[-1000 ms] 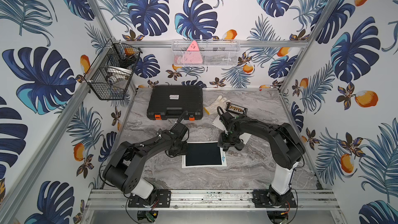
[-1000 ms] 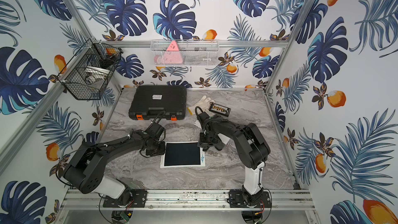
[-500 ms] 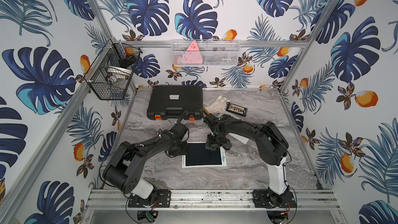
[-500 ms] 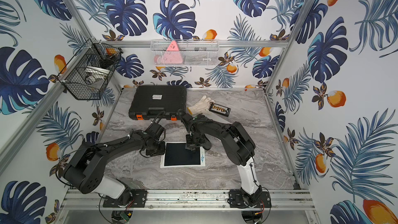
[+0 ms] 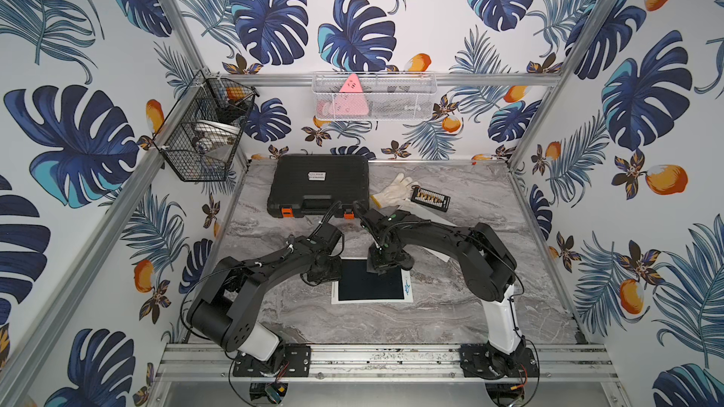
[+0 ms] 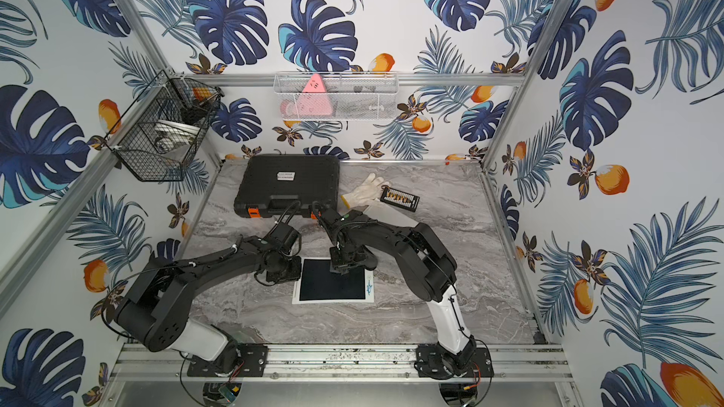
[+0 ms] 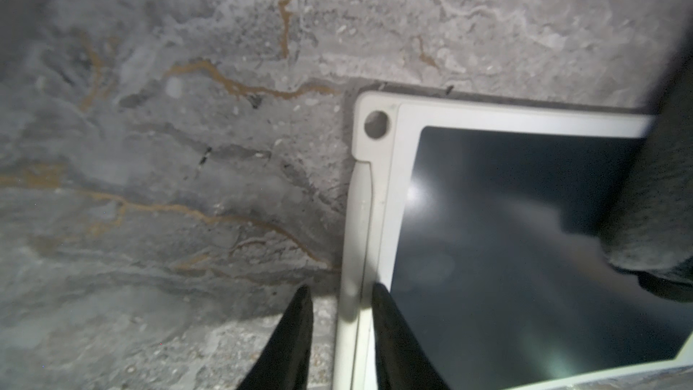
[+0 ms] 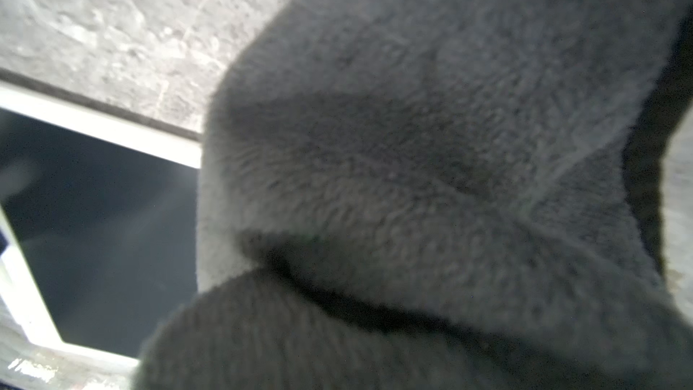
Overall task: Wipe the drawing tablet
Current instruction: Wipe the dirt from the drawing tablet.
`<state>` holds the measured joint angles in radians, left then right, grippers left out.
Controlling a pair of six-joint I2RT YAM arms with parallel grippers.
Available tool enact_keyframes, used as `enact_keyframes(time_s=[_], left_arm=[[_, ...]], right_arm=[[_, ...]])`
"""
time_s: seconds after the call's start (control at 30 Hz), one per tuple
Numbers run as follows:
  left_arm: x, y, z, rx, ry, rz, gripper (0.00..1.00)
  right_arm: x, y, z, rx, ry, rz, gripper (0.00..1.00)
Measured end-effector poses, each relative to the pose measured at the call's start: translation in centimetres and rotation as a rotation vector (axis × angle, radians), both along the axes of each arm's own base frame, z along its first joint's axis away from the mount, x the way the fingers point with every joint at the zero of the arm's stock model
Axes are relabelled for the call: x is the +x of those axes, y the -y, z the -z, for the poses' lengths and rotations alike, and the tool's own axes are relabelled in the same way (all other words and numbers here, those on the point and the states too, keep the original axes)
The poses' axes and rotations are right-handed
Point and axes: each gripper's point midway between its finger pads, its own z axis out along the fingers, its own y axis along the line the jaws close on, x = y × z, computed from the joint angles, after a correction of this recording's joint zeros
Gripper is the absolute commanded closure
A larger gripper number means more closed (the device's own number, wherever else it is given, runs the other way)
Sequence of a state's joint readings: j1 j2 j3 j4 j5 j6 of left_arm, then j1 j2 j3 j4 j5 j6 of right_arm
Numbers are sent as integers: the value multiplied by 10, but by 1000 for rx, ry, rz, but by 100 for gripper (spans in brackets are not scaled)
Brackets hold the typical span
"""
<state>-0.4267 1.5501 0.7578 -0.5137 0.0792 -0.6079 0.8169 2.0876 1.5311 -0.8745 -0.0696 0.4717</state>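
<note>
R claw (image 5: 379, 266) grips grey cloth (image 8: 412, 181) on dark tablet (image 5: 364, 287); L claw (image 7: 340, 288) narrow, astride white rim (image 7: 487, 116).

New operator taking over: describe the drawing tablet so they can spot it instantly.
On the grey marble table, look just in front of the black tool case. The drawing tablet lies flat there, the only thin white-framed slab with a dark screen.

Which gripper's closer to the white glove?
Right. The right gripper, holding the cloth, is at the tablet's far edge, toward the glove; the left gripper straddles its side rim.
</note>
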Motion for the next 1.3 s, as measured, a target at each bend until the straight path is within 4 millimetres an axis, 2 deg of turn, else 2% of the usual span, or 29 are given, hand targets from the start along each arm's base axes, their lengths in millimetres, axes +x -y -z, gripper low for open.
enact_keyframes(time_s=[0.07,0.13,0.27,0.3,0.37,0.47,0.57,0.7,0.83,0.9,1.03,1.17,1.23,1.3], left_arm=[[0,0,0,0,0,0,68],[0,0,0,0,-1,-1,68],[-1,0,1,0,-2,-4,68],[-1,0,1,0,-2,-4,68],[-1,0,1,0,-2,-7,68],[-1,0,1,-1,-3,-9,68],[-1,-1,1,-1,-4,-11,68],[-1,-1,1,-1,-3,-11,68],[-1,-1,1,-1,-2,-11,68],[-1,-1,1,-1,-2,-11,68],[-1,0,1,-3,2,-11,68],[-1,0,1,-5,4,-11,68],[-1,0,1,-4,4,-11,68],[-1,0,1,-4,4,-11,68]], right_arm=[[0,4,0,17,-5,18,100],[-1,20,-2,13,-4,43,100],[-19,76,-9,-78,-8,88,100],[-28,80,-10,-87,-13,77,100],[-42,77,-12,-92,-17,39,100],[-63,51,-12,-77,-23,-35,100],[-72,25,-6,-43,-36,-61,100],[-67,33,0,-20,-49,5,100],[-60,72,0,-19,-52,96,100],[-62,81,0,-27,-44,95,100],[-66,69,-4,-61,-22,39,100],[-61,28,-9,-8,-20,4,100],[-51,26,-5,-1,-16,33,100],[-45,39,-2,-12,-26,71,100]])
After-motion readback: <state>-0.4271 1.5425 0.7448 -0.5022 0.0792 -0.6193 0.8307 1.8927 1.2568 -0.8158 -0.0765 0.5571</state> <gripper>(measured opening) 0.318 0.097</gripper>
